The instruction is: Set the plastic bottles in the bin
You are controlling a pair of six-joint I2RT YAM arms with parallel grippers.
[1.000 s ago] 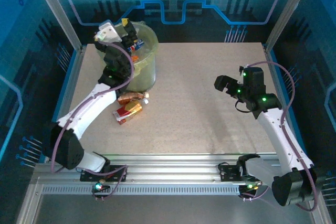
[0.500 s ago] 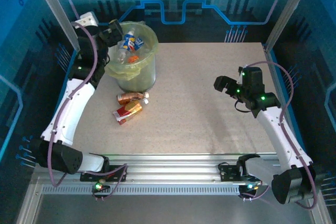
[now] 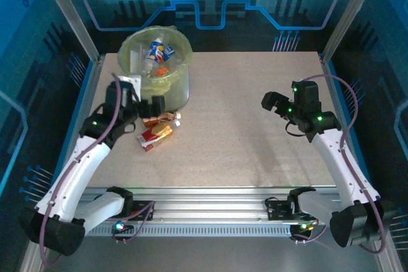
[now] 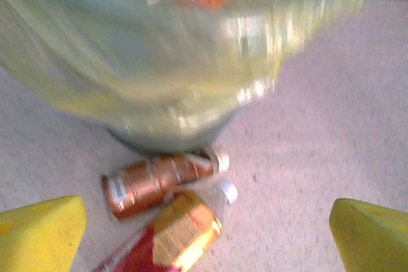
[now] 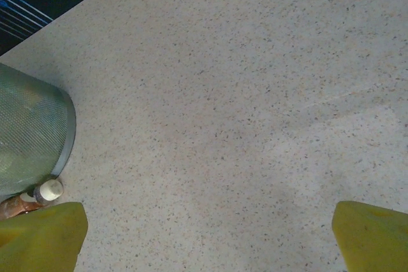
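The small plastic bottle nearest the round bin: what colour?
That bottle is coppery brown, white-capped; best in left wrist view.

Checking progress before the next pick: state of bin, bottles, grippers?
Bin: upright, lined, holding bottles.
Blue-labelled bottle: inside the bin.
Copper-labelled bottle: lying on the table at the bin's foot, capped.
Red-and-yellow-labelled bottle: lying beside the copper one.
Left gripper: open, empty, near the two loose bottles.
Right gripper: open, empty, over bare table.
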